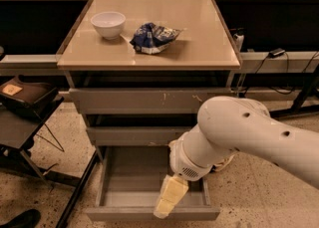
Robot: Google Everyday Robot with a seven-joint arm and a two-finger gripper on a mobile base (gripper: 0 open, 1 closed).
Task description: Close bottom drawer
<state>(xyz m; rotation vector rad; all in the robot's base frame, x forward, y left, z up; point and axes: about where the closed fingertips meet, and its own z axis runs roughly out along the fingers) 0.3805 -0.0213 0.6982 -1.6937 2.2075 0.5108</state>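
Observation:
The bottom drawer [129, 182] is pulled out wide at the foot of the cabinet, grey and bare inside, with a low plain front panel [119, 214]. My gripper [168, 198] hangs from the white arm [249, 132] over the drawer's right front part. Its pale yellow tip reaches down to the front panel's top edge. The arm hides the drawer's right rear corner.
Two more grey drawer fronts [144, 100] sit above, slightly out. On the tan cabinet top [209, 48] stand a white bowl [108, 24] and a blue crumpled bag [153, 37]. A black chair [25, 102] stands left. Cables and a table leg are at right.

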